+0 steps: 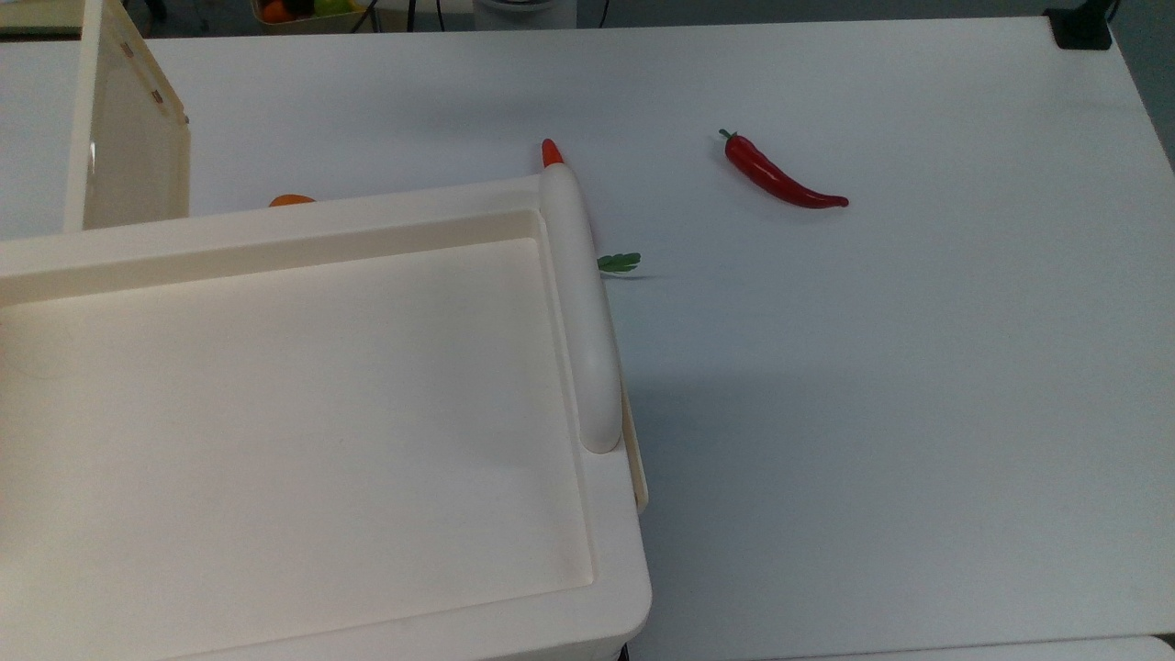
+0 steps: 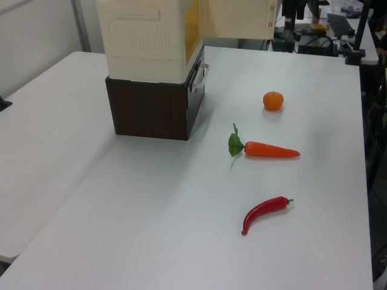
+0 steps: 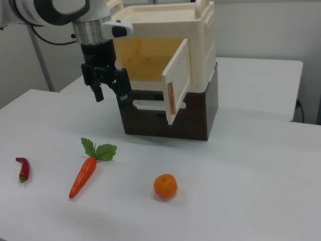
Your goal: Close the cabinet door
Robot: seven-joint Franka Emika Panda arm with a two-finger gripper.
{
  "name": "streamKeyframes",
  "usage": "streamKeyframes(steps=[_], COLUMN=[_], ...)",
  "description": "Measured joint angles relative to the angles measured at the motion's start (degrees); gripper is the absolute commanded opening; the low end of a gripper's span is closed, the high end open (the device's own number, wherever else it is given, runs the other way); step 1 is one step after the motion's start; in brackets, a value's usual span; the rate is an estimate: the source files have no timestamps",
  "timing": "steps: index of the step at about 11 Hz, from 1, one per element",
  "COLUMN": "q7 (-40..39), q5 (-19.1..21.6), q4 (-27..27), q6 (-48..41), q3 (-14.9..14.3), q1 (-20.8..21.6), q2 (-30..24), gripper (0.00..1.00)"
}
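The white tabletop carries the large cream-white plastic cabinet. Its flat cream plastic cabinet door stands swung open. The black claw hovers apart from it, fingers spread. A careless sweep might overshoot, slamming the door.

Cabinet on base; carrot between chili and orange.

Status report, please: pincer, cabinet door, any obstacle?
Pincer open, holding nothing, beside the cabinet front. Cabinet door swung open, untouched. No obstacle in its swing; carrot and orange lie lower, on the table.
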Motion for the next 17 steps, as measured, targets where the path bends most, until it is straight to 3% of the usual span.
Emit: streamKeyframes(steps=[5,8,17], q7=[0.0,0.0,-2.2], q5=[0.0,0.0,0.0], q4=[0.0,0.0,0.0], q6=[0.0,0.0,0.0], q3=[0.0,0.0,-1.4], q1=[0.0,0.0,0.0], q2=[0.0,0.0,-0.4], gripper=[0.15,0.01,0.0])
